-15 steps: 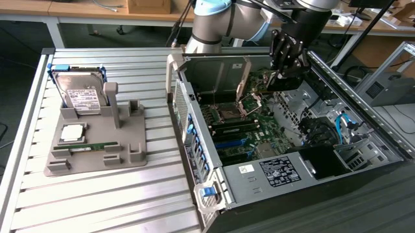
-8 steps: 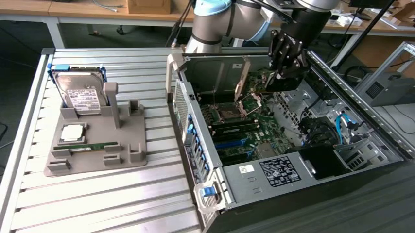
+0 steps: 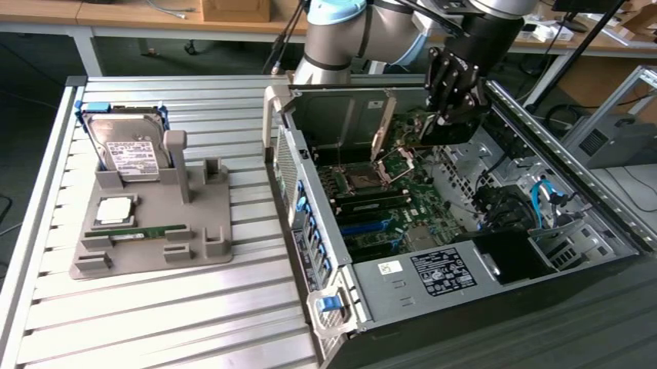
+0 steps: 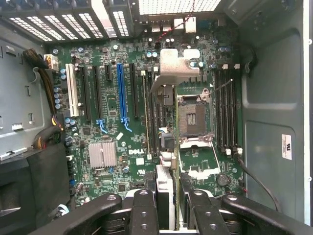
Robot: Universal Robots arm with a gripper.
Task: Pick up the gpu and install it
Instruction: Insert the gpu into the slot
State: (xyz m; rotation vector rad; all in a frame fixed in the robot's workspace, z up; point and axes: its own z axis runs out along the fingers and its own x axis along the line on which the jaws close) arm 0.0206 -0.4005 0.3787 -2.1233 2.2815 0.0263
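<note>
Since the card presumably must meet a slot edge-first, the fingers (image 4: pixel 143 215) of the black gripper (image 3: pixel 451 123) are clamped on the thin dark silvery-edged gpu (image 4: pixel 165 196), upright over the green motherboard (image 4: pixel 110 105) inside the open grey computer case (image 3: pixel 288 154) at the exterior view's right.

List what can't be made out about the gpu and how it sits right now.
1. Wrist view: the gpu is held edge-on in the gripper, so its faces are hidden.
2. Exterior view: below the gripper, the gpu is dark against the dark case interior, so its outline is unclear.
3. Either view: whether the gpu touches the motherboard cannot be told.
</note>
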